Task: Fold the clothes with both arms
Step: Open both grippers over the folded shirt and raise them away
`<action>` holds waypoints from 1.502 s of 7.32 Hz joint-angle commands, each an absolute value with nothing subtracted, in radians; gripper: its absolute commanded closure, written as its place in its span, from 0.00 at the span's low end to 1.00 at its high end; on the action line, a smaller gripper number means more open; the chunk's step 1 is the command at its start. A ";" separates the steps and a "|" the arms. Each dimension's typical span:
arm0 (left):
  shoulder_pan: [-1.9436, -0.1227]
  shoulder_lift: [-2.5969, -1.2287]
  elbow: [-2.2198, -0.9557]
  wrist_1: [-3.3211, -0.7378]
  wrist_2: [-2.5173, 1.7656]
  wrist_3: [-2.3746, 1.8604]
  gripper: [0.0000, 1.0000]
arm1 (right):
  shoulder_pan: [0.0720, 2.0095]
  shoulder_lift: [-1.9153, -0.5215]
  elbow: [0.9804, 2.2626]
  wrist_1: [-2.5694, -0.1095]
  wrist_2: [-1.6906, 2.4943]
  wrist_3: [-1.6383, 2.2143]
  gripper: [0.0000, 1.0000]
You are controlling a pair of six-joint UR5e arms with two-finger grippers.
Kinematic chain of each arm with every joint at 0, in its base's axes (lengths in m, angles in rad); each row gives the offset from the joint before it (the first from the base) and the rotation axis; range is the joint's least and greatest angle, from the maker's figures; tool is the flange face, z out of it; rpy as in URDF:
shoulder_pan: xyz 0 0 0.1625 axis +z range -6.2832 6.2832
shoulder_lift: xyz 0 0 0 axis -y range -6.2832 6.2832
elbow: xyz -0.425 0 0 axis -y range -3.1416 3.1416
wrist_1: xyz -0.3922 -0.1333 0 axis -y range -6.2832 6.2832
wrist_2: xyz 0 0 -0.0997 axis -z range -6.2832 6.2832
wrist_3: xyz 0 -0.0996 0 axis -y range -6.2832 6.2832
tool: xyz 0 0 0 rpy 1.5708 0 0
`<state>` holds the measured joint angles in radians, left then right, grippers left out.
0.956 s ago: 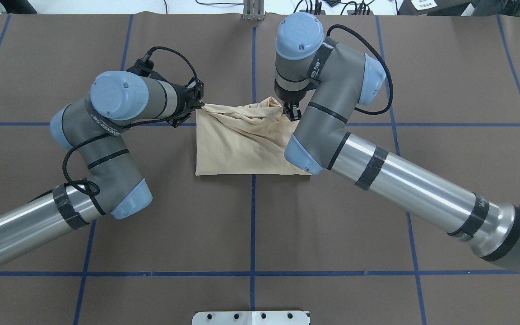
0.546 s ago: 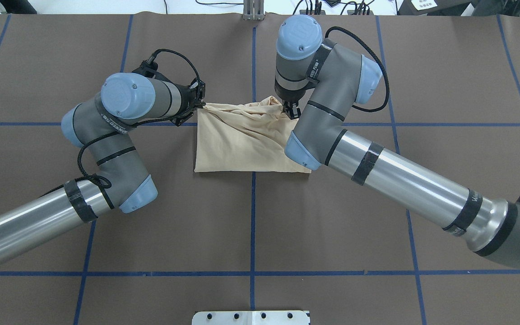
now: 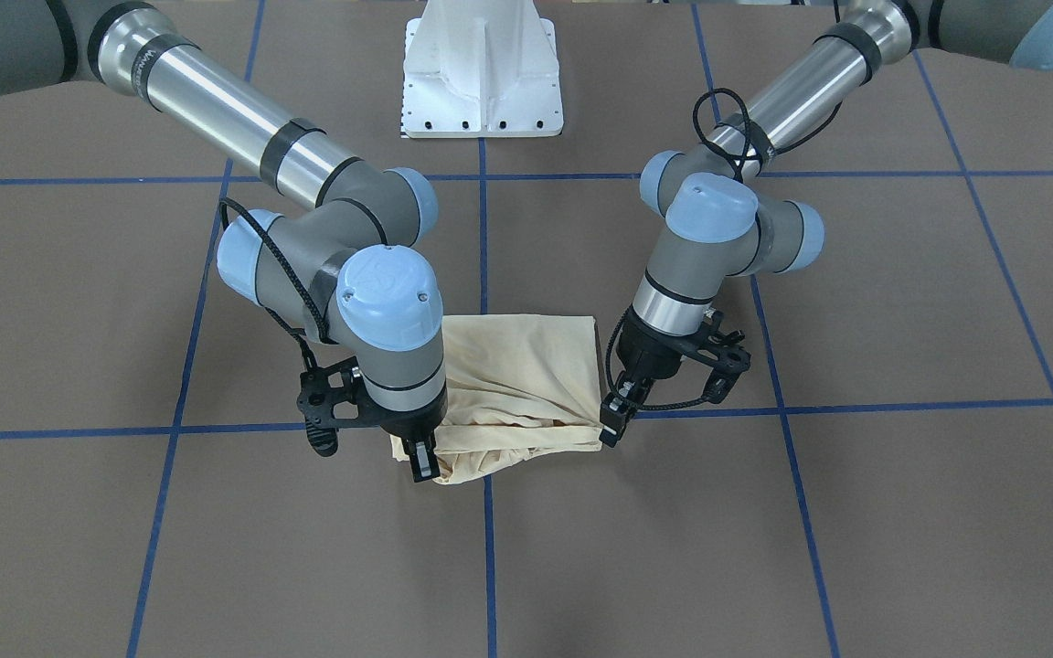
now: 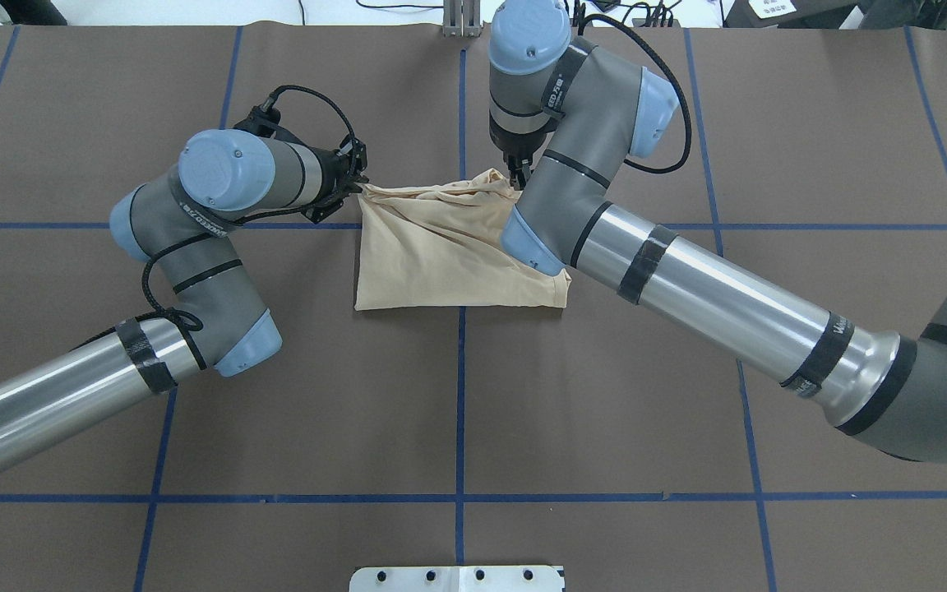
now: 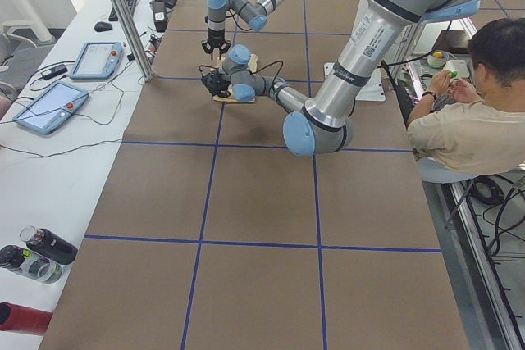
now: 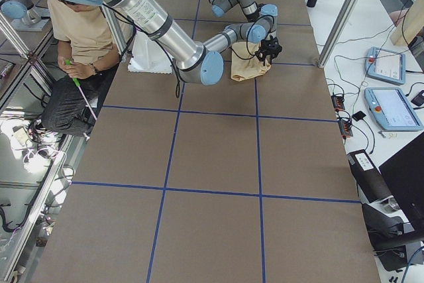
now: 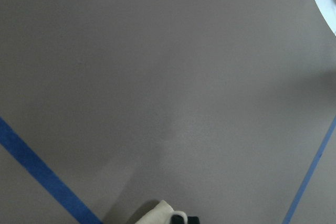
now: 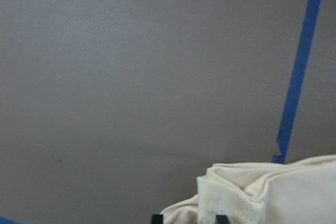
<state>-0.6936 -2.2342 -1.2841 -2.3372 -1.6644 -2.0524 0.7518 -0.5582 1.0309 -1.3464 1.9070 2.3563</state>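
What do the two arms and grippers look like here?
Left arm and right arm match: grey jointed housings, polished silver tubes, light blue round caps, black bands, looped black cables. Left gripper and right gripper: black, two slim fingers.

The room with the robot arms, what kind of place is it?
Probably a robot lab: the left arm and right arm are letting go of a shirt on a table taped with blue lines, and control tablets with cables sit alongside.
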 commanded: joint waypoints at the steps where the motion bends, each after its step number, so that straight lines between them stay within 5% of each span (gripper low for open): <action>1: -0.744 -2.238 -1.279 -2.342 -1.666 -2.017 0.54 | 0.801 -0.542 0.991 -1.298 1.907 2.304 0.01; 5: -0.808 -2.214 -1.346 -2.332 -1.783 -1.774 0.50 | 0.898 -0.659 1.119 -1.310 2.023 2.020 0.00; 6: -0.840 -2.115 -1.453 -2.330 -1.902 -1.608 0.34 | 0.941 -0.751 1.196 -1.310 2.052 1.864 0.00; 7: -0.880 -2.021 -1.554 -2.329 -1.980 -1.434 0.31 | 0.978 -0.831 1.248 -1.310 2.065 1.709 0.00; 8: -0.908 -1.920 -1.631 -2.327 -2.021 -1.275 0.05 | 1.030 -0.921 1.300 -1.310 2.084 1.545 0.00; 11: -1.105 -1.576 -1.823 -2.327 -2.164 -0.806 0.01 | 1.253 -1.203 1.461 -1.356 2.193 0.921 0.00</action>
